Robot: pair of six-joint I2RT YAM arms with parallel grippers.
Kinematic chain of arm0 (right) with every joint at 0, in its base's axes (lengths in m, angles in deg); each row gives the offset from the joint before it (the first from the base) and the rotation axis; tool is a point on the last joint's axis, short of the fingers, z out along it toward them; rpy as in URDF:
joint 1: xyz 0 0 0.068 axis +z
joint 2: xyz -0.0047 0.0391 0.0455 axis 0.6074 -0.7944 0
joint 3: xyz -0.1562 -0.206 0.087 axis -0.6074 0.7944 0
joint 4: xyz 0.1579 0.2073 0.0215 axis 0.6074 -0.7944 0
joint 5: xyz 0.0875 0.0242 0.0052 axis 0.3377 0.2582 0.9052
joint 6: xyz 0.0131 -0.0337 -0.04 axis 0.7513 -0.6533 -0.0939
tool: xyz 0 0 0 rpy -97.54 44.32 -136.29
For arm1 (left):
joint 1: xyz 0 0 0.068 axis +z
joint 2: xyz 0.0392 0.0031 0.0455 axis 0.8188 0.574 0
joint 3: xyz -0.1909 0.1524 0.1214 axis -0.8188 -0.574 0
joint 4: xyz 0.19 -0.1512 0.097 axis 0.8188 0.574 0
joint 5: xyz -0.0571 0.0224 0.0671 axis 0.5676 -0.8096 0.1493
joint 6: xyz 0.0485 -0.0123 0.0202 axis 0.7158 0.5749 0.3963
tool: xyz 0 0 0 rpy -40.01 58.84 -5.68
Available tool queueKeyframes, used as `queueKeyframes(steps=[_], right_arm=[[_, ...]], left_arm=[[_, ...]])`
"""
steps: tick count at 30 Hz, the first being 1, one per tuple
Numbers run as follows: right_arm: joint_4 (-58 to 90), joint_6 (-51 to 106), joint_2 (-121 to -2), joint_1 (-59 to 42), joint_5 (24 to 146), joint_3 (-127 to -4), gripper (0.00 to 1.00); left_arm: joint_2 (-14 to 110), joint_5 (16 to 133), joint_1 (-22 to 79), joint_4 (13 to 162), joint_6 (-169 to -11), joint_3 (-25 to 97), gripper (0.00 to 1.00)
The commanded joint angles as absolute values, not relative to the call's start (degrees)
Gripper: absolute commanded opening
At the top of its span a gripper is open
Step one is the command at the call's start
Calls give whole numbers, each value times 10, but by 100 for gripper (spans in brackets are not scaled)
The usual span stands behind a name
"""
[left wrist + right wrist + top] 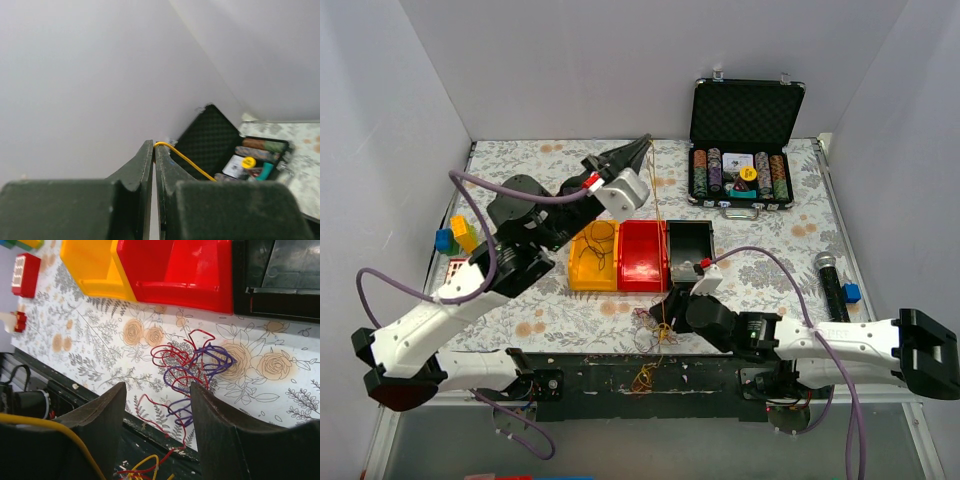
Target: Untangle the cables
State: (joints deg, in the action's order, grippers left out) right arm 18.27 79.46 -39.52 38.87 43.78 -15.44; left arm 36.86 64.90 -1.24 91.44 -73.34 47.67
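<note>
The bins (185,292) crowd the cables (192,365) from behind; table (85,347) either side lies bare.

Left arm (430,320) wearing smooth white shell low down, going fat and black at joints higher up. Right arm (840,342) showing same white tube, ending in big black boxy block. Left lilac cable (460,180) looping off left arm in thin curve. Right lilac cable (765,252) arching off right arm. Tiny red-and-white plug (590,182) sitting by white camera box (622,190). Left gripper (152,146) looking dark, left fingers (142,167) tapering to thin edge. Right gripper (157,390) having dark, dusty-looking, wedge-shaped right fingers (107,412).
</note>
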Motion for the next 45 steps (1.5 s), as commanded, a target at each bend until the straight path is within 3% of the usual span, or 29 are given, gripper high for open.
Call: queueKeyframes(steps=[1, 17, 25, 34, 41, 45], right_arm=[[99, 810, -409, 392, 443, -103, 61], [65, 859, -484, 420, 434, -96, 61], [41, 850, -459, 423, 419, -108, 59], [40, 734, -326, 423, 355, -168, 60], [32, 681, -298, 423, 339, -213, 50], [34, 668, -297, 423, 352, -213, 51]], left_arm=[[384, 529, -8, 609, -629, 549, 0], [500, 535, -7, 546, -573, 753, 0], [418, 554, -7, 632, -649, 623, 0], [352, 598, -7, 750, -712, 523, 0], [304, 653, -8, 838, -750, 463, 0], [298, 663, -8, 853, -753, 461, 0]])
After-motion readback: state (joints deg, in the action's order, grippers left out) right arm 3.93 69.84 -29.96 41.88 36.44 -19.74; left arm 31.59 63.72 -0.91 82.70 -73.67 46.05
